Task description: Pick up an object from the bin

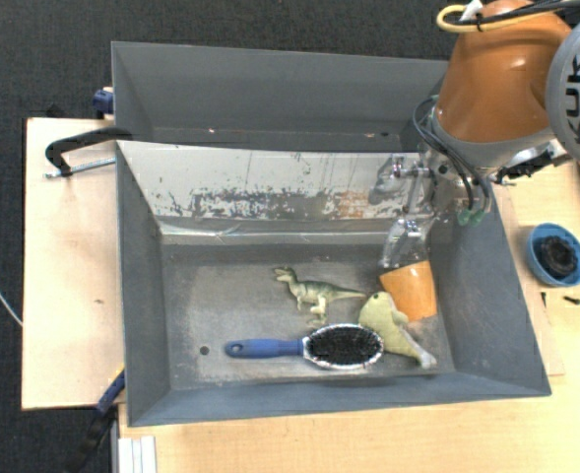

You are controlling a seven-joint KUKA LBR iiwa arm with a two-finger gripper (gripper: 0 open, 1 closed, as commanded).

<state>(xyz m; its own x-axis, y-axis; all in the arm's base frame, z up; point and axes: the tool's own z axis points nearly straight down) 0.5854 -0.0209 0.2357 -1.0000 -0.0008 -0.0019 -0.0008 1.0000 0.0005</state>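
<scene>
Jaws hang low at the bin's right rear, tips just at the top edge of an orange cup (pixel 413 292); open or closed, cannot tell, the metal blurs together, and whether the cup sits between them is not clear either. Cup is on the bin floor, right side, near the back wall, tilted. Touching its lower front edge: pale yellow-green plush toy (pixel 393 328). Left of the cup, apart from it: small green dinosaur figure (pixel 312 291), lying on the floor. In front of the dinosaur: hairbrush (pixel 309 347), blue handle pointing left, dark oval head just beside the plush. Grey metal bin (pixel 142 294), far left of the floor bare. Orange wrist cover (pixel 491 77) above the jaws, upper right.
</scene>
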